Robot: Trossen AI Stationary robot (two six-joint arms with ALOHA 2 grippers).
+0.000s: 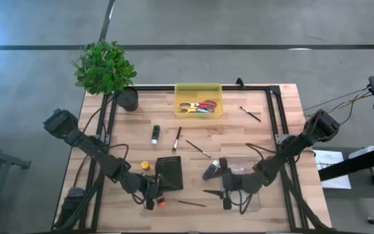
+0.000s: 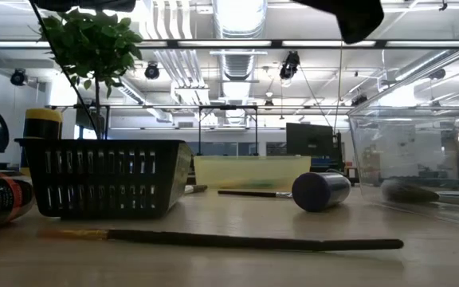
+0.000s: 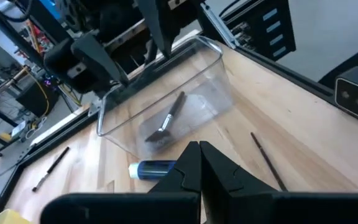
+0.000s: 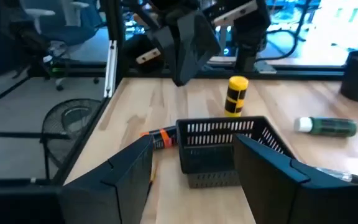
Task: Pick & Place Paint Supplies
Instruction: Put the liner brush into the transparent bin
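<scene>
On the wooden desk (image 1: pixel 239 123), seen from above, the left tool (image 1: pixel 150 203) sits near the 7 o'clock edge with its fingers (image 3: pixel 191 163) pressed fully together and nothing between them. Just beside it lies the red-orange paint tube (image 1: pixel 162 201), and a yellow-orange tube (image 1: pixel 145 166) stands at the black mesh basket's (image 1: pixel 169 174) 9 o'clock side. The right tool (image 1: pixel 226 201) hangs over the clear plastic bin (image 1: pixel 255 195) at about 5 o'clock on the desk, its fingers (image 4: pixel 129 171) partly open and holding nothing.

Inside that bin lies the wider soft-headed brush (image 3: pixel 165 123). The purple tube (image 1: pixel 210 170) rests on its side just outside the bin, toward the desk's centre. A thin paintbrush (image 1: pixel 192 203) lies between the two tools near the 6 o'clock edge. The green tube (image 1: pixel 154 134) lies left of centre, with another thin brush (image 1: pixel 176 138) beside it and a third (image 1: pixel 200 149) slanting toward the middle. A fourth brush (image 1: pixel 250 114) lies toward 1 o'clock.

A yellow tray (image 1: pixel 199 88) at 12 o'clock holds scissors (image 1: pixel 197 106). A potted plant (image 1: pixel 106 68) stands at the 11 o'clock corner
</scene>
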